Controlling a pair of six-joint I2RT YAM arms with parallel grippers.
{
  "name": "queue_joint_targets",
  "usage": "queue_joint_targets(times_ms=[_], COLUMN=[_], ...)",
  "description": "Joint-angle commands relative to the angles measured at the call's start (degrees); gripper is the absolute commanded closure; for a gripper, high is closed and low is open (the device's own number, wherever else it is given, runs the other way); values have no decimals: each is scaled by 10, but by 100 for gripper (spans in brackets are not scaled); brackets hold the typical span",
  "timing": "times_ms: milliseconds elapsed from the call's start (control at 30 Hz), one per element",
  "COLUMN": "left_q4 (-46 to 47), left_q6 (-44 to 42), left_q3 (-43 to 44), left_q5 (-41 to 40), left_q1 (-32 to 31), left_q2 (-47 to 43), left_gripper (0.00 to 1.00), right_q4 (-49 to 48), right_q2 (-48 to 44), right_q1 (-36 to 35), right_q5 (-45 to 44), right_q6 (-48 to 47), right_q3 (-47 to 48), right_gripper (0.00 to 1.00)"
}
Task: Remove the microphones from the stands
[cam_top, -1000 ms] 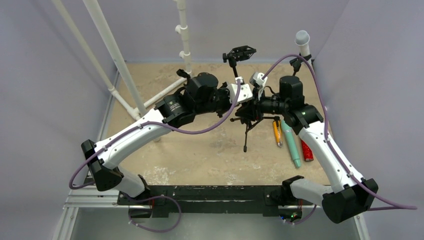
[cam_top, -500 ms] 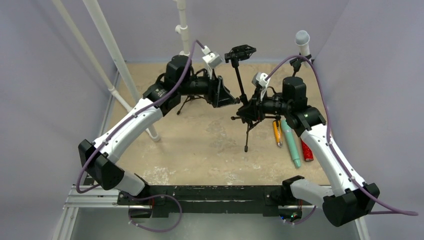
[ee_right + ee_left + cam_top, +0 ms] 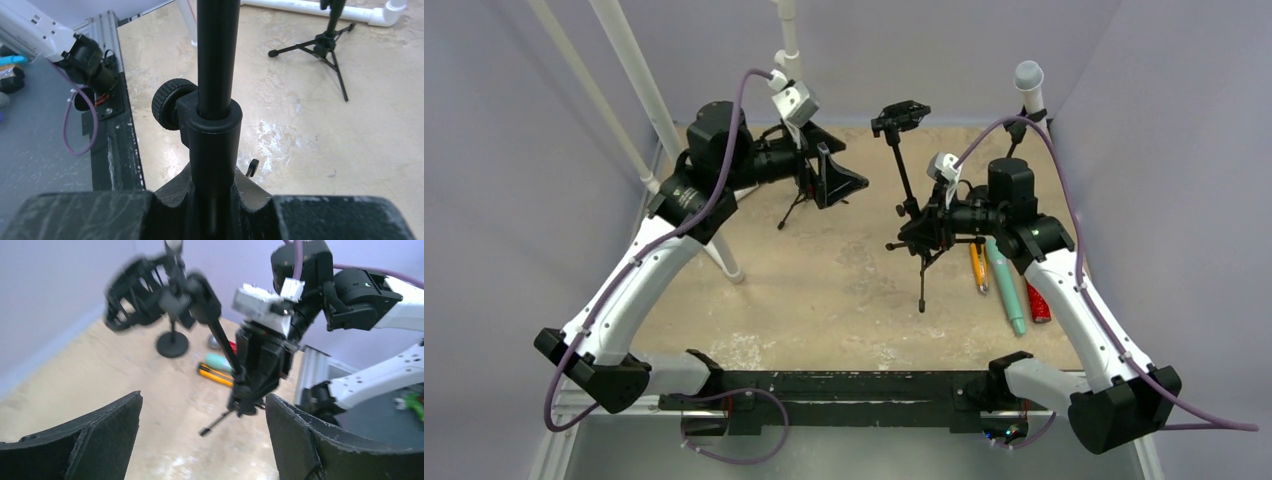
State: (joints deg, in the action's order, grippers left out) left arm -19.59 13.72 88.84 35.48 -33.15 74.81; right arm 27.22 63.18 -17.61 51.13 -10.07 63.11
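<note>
Leftmost, the left gripper hangs in the air beside the white pipe frame, its jaws spread wide with nothing between them, above a small tripod. To its right, well apart, the black tripod stand leans slightly, with a cage mount at its top; I cannot tell whether the cage holds anything. The right gripper is clamped on this stand's pole, close to the collar knob. Further right, an orange utility knife, a teal tube and a red tube lie side by side on the table. In the back right corner the microphone sits upright, grey head up, on a round-based stand, apart from both grippers.
</note>
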Motion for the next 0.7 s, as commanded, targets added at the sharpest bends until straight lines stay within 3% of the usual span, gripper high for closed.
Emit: queue_joint_targets(times_ms=[0,133,367,500,667], left_q4=[-54,-99,-134,-142,-134], left_q6=[-221,-378,-575,-640,-643], left_q3=[72,98,104,113,116], left_q5=[-67,-102,-119,-142,-149], left_q1=[1,-12,-63,-95,-114], left_q2=[-9,7,30,59,78], left_gripper=[10,9,6,5,5], right_q4=[6,35,42,29,31], right_q2=[-26,-28,-31,-35,-40], right_q1=[2,2,2,2,2], right_q5=[78,108,136,141,141], right_q6=[-46,-71,-74,-64,-63], right_q3=[-2,-7,-15,-35,-52], right_gripper=[100,100,100,100,100])
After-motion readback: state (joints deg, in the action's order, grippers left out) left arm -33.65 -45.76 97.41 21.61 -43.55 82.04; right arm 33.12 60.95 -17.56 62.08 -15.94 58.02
